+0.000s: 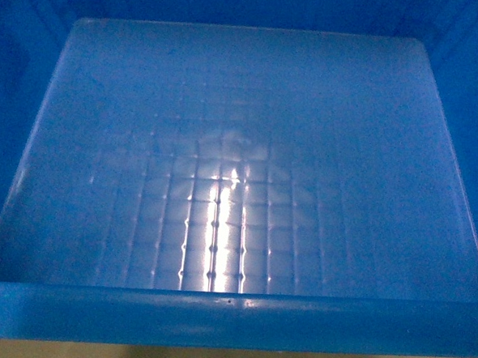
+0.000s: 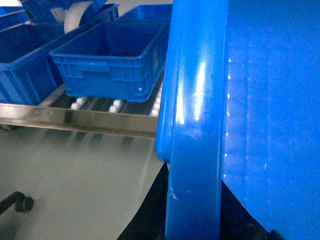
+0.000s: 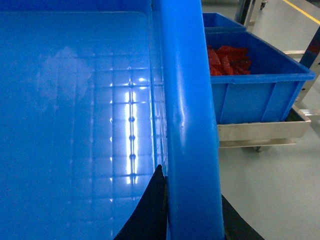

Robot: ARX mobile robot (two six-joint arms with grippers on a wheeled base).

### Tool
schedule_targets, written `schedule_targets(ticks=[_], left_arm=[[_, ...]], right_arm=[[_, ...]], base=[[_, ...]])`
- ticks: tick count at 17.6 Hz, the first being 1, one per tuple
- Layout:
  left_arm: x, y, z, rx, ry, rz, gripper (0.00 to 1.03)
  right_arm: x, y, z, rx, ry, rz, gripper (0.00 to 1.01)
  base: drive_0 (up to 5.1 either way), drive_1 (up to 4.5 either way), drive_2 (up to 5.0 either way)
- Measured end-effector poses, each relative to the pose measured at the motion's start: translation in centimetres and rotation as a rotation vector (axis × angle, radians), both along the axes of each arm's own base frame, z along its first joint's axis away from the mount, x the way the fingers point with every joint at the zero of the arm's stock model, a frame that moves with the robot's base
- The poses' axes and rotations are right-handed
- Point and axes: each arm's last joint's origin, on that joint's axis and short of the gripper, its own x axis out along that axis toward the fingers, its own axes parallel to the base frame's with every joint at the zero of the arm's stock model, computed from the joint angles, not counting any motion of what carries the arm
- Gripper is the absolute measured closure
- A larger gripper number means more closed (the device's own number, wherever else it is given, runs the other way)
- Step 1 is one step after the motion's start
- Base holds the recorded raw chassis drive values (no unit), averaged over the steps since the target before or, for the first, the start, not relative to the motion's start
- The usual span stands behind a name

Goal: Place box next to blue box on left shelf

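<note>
The box (image 1: 239, 171), a big bright blue crate, fills the head view, showing its grid-patterned floor and near rim. My left gripper (image 2: 194, 212) is shut on the box's left rim (image 2: 197, 100), with a black finger (image 2: 150, 217) on each side of it. My right gripper (image 3: 192, 217) is shut on the right rim (image 3: 185, 100) in the same way. Ahead in the left wrist view, the blue box (image 2: 112, 55) sits on the left shelf (image 2: 115, 106), on white rollers behind a metal rail. The carried box hangs short of that rail, above the floor.
More blue crates (image 2: 20, 60) stand left of the blue box on the shelf. In the right wrist view another blue crate (image 3: 255, 95) holding red parts (image 3: 227, 60) rests on a metal rack (image 3: 260, 131). Grey floor lies below both racks. A small black wheel-like object (image 2: 17, 202) sits on the floor.
</note>
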Motion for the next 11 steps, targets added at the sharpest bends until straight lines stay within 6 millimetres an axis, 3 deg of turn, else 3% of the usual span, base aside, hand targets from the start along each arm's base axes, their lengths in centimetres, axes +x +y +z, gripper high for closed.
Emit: schedule_targets(ticks=[11], left_arm=[[-0.03,-0.01,-0.07,0.002,0.008,-0.002,0.91]], right_arm=[[-0.02,-0.01,-0.07,-0.002,0.007,0.000,0.91]], base=[[0.0,0.00,0.0]])
